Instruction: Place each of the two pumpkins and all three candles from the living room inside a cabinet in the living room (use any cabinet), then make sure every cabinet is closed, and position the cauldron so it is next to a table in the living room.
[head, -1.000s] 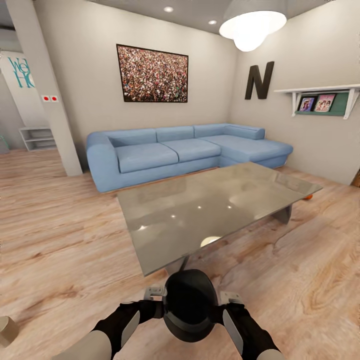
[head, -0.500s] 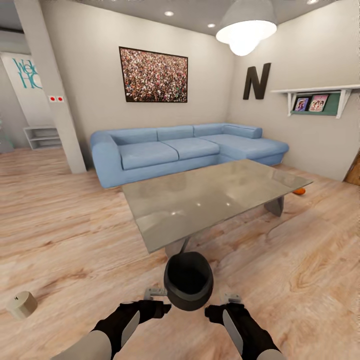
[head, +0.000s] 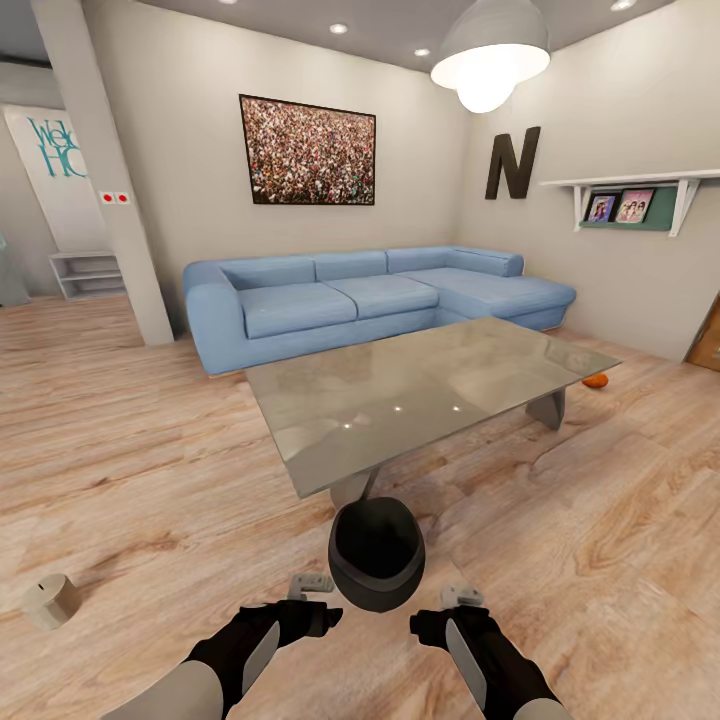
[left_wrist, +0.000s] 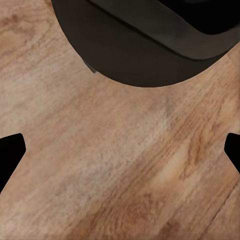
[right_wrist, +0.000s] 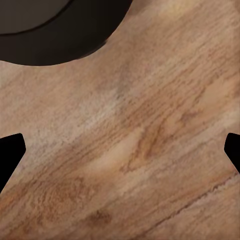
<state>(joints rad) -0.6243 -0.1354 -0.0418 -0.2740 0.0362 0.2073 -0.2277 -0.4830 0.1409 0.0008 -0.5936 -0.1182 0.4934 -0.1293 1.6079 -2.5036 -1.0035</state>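
Both grippers, left gripper (head: 312, 583) and right gripper (head: 460, 596), now stand apart from the cauldron (head: 377, 553); a second ago they clamped its sides. Wrist views show each pair of fingers spread wide over bare wood floor (head: 150, 480). Cauldron rests on the floor, lower centre, just before the glass table (head: 420, 400); interior dark, contents indiscernible. One candle (head: 51, 600) lower left, one pumpkin (head: 596, 380) at right.

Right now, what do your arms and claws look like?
My arms are light grey near my body, then turn black and bulky toward the wrists, each with a grey panel on the side. The left claw and right claw are small black blocks in the head view. In the left wrist view my fingertips look flat and black.
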